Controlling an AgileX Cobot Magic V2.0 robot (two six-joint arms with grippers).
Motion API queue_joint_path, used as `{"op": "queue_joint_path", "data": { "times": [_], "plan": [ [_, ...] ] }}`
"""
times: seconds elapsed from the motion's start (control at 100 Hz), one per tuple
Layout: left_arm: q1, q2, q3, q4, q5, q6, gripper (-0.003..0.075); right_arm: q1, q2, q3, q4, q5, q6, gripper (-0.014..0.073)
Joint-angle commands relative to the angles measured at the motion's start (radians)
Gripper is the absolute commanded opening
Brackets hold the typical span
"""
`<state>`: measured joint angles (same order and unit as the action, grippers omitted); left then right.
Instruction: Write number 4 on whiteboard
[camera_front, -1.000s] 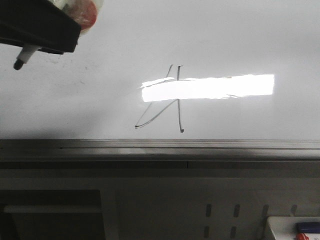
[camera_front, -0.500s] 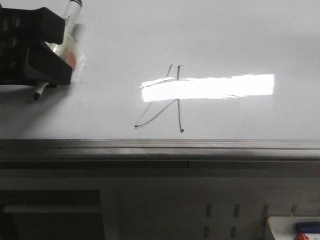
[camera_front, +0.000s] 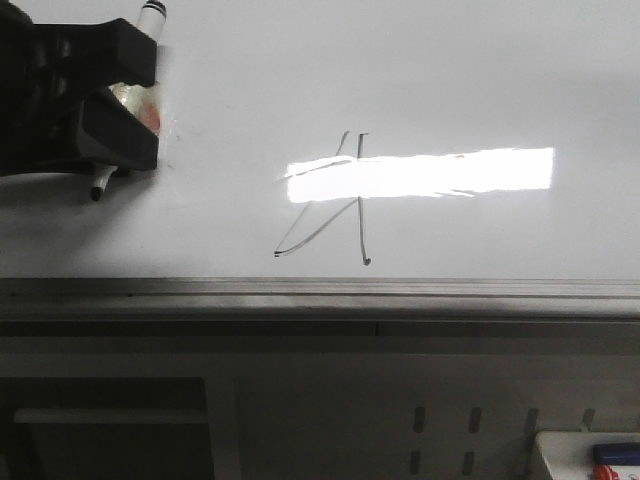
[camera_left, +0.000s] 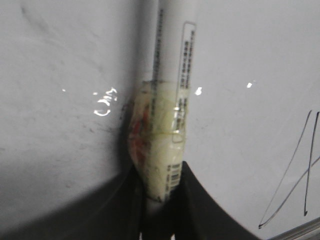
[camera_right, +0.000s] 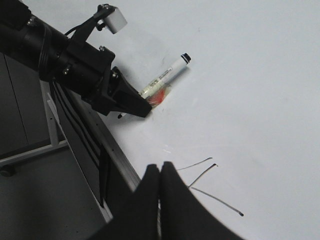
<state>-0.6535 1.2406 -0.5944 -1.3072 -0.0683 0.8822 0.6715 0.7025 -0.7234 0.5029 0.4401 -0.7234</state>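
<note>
The whiteboard (camera_front: 450, 70) fills the upper front view, with a bright rectangular reflection. The number 4 (camera_front: 358, 225) is drawn in thin dark strokes near its lower middle. It also shows in the left wrist view (camera_left: 306, 180) and the right wrist view (camera_right: 215, 196). My left gripper (camera_front: 135, 105) is at the board's left, shut on a white marker (camera_left: 170, 65) wrapped in yellowish tape. The marker's dark tip (camera_front: 96, 194) is at or just off the board, well left of the 4. My right gripper (camera_right: 160, 172) is shut and empty, over the board's edge beside the 4.
A grey metal edge rail (camera_front: 320, 300) runs along the board's near side. Below it is a grey frame with slots. A white box (camera_front: 585, 452) holding a blue item sits at the bottom right. The left arm (camera_right: 55, 50) reaches in over the rail.
My left gripper has come down from the upper left corner with the marker and shifted slightly right. The marker's tip is now lower on the board. The 4 is unchanged.
</note>
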Motion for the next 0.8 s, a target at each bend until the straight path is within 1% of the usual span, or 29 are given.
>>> {"op": "queue_joint_path", "data": {
  "times": [0.0,0.04,0.09,0.14,0.16,0.21,0.26,0.33,0.38,0.45,0.63,0.79],
  "plan": [
    [0.003,0.028,-0.010,-0.017,-0.051,-0.012,-0.0001,-0.005,-0.003,-0.024,0.017,-0.071,0.001,-0.0064],
    [0.003,0.028,-0.010,-0.017,-0.051,-0.012,0.0029,-0.005,-0.003,-0.024,0.017,-0.071,0.001,-0.0064],
    [0.003,0.028,-0.010,-0.017,-0.051,-0.012,0.0093,-0.005,-0.003,-0.024,0.017,-0.071,0.001,-0.0064],
    [0.003,0.028,-0.010,-0.017,-0.051,-0.012,0.0188,-0.005,-0.003,-0.024,0.018,-0.071,0.001,-0.0064],
    [0.003,0.028,-0.010,-0.017,-0.051,-0.012,0.0212,-0.005,-0.003,-0.024,0.018,-0.071,0.001,-0.0064],
    [0.003,0.028,-0.010,-0.022,-0.051,-0.012,0.0311,-0.005,-0.003,-0.024,0.018,-0.071,0.001,-0.0064],
    [0.003,0.028,-0.010,-0.037,-0.051,-0.012,0.0384,-0.005,-0.003,-0.024,0.018,-0.073,0.001,-0.0064],
    [0.003,0.025,-0.010,-0.044,-0.051,-0.012,0.0461,-0.005,-0.003,-0.024,0.018,-0.080,0.001,-0.0064],
    [0.003,0.016,-0.010,-0.044,-0.049,-0.012,0.0498,-0.005,-0.003,-0.024,0.018,-0.090,0.001,-0.0064],
    [0.003,-0.017,-0.010,-0.044,-0.047,-0.012,0.0524,-0.005,-0.003,-0.024,0.018,-0.108,0.001,-0.0064],
    [0.003,-0.190,-0.010,-0.035,-0.047,-0.012,0.0524,-0.005,-0.003,-0.024,0.018,-0.131,0.001,-0.0064],
    [0.005,-0.379,-0.008,0.046,-0.057,-0.006,0.0507,-0.005,-0.003,-0.015,0.018,-0.159,0.001,-0.0064]
  ]
}}
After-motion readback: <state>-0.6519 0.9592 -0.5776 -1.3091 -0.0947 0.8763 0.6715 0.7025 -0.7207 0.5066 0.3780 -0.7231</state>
